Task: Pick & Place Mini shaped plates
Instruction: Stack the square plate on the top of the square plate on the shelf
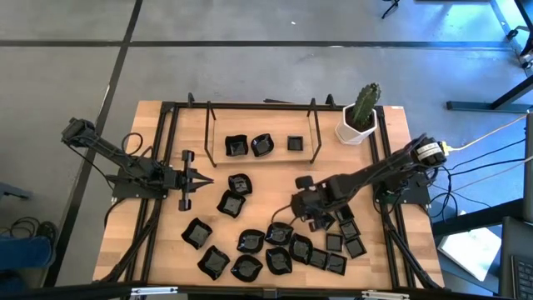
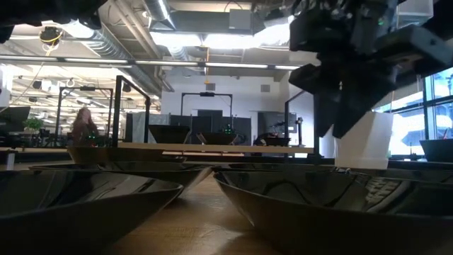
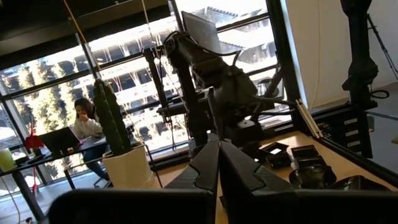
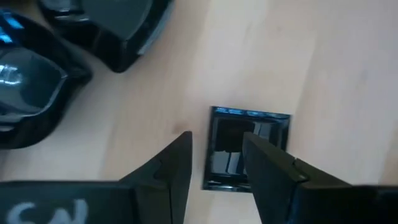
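Observation:
Many mini shaped plates [image 1: 275, 250], tiny glossy black dishes, lie scattered on the near half of the wooden table. Three more [image 1: 261, 146] sit side by side at the far middle. My right gripper [image 1: 301, 208] hangs open over the near right group, pointing steeply down. In the right wrist view a small square plate [image 4: 231, 134] lies flat on the wood just beyond the open right gripper [image 4: 216, 149], and one finger [image 4: 267, 165] hides part of it. My left gripper [image 1: 204, 181] waits at the table's left, shut and holding nothing, as the left wrist view [image 3: 217, 146] shows.
A white pot with a green cactus [image 1: 360, 117] stands at the far right corner. A black metal frame [image 1: 258, 107] runs round the table, with uprights at the far middle. Bare wood [image 1: 275, 187] shows at the centre. A person [image 3: 84, 118] sits in the room beyond.

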